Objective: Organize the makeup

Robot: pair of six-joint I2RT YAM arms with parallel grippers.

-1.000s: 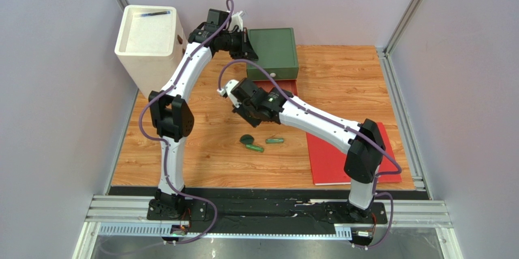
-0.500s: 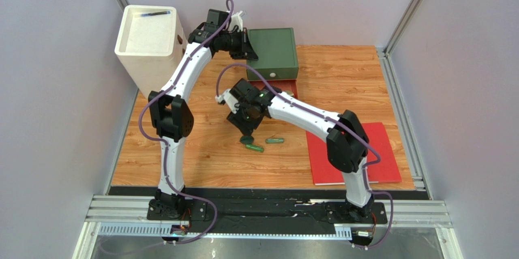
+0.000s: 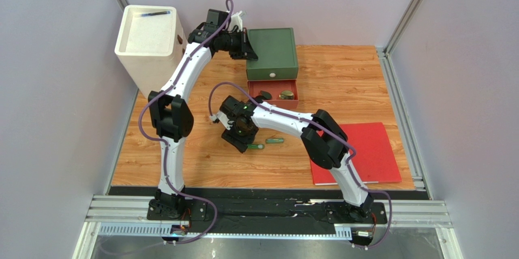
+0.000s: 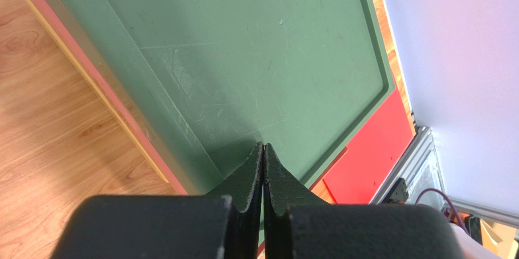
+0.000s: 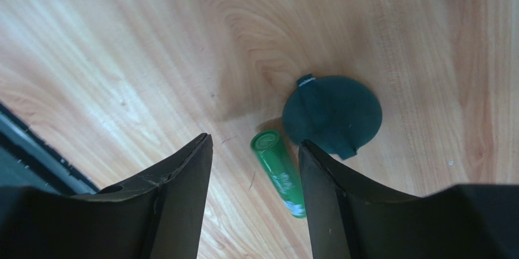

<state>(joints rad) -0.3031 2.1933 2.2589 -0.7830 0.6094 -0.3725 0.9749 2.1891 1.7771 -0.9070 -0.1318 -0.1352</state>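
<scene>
Jaws: right gripper (image 5: 254,145) spread apart, low over slim green plastic tube (image 5: 279,174), dark green round compact (image 5: 332,115) just beside it, mid wooden tabletop (image 5: 122,58). Left gripper (image 4: 263,152) pinched closed over flat green box lid (image 4: 243,58), far side.

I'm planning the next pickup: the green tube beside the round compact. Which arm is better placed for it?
Right. The right gripper hangs open over the green tube, a finger on each side, next to the compact. The left gripper is shut, away at the green box.
</scene>
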